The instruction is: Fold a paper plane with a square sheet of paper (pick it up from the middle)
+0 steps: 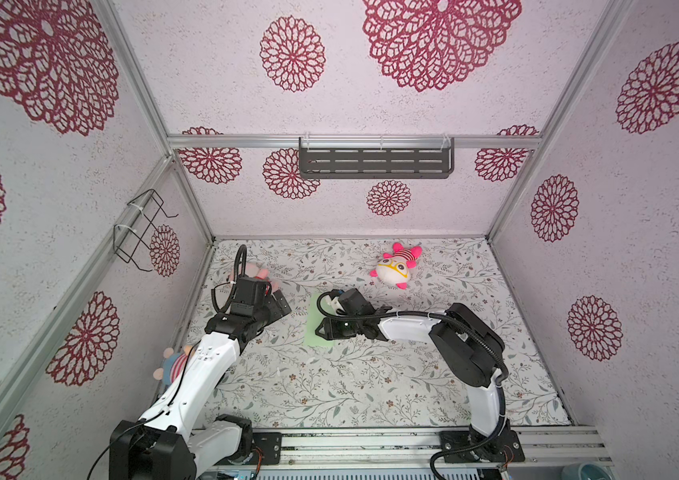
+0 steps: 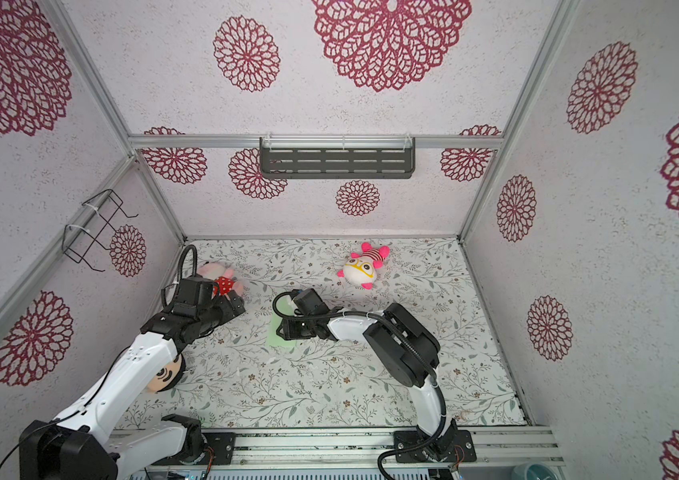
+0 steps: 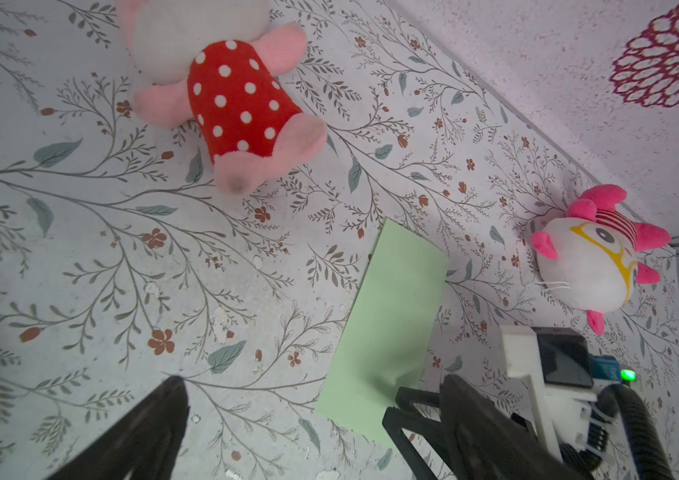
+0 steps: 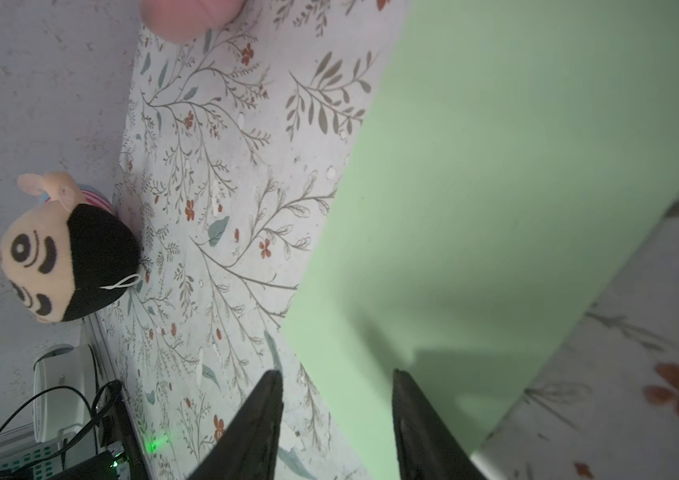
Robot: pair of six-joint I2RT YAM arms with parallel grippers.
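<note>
1. Found the left gripper (image 3: pixel 312 380) with its fingers (image 3: pixel 142 428) spread as wide as could be, gripping nothing, with the tabletop (image 1: pixel 329 395) and a corner of the green paper showing between them.
2. Found the right gripper (image 4: pixel 335 374) with fingers (image 4: pixel 412 424) part-way apart and a clear gap left, tips aimed down at the square sheet of paper (image 4: pixel 516 187). Saw one tip over the green and its mate just off the edge. Made out no pinch on anything.
3. Placed the sheet flat on the tabletop near the middle, showing as a narrow rectangle and seemingly folded in half. Saw it largely covered by the right wrist in both top views.
4. Judged the paper thin, light and limp, lying close to the surface with no lifted edge to get under. Reckoned it likely to slide rather than rise, and quick to take stray creases under a hard squeeze. Judged the middle the place to take hold, by nipping up a small ridge there with gentle pressure.
5. Saw the right arm (image 1: pixel 412 328) bent at the elbow, forearm reaching across the middle, wrist pitched down over the sheet.
6. Saw the left arm (image 1: pixel 213 357) stretched forward along its own side, fingers apart from the paper and close by a red-dotted plush (image 3: pixel 242 104).
</note>
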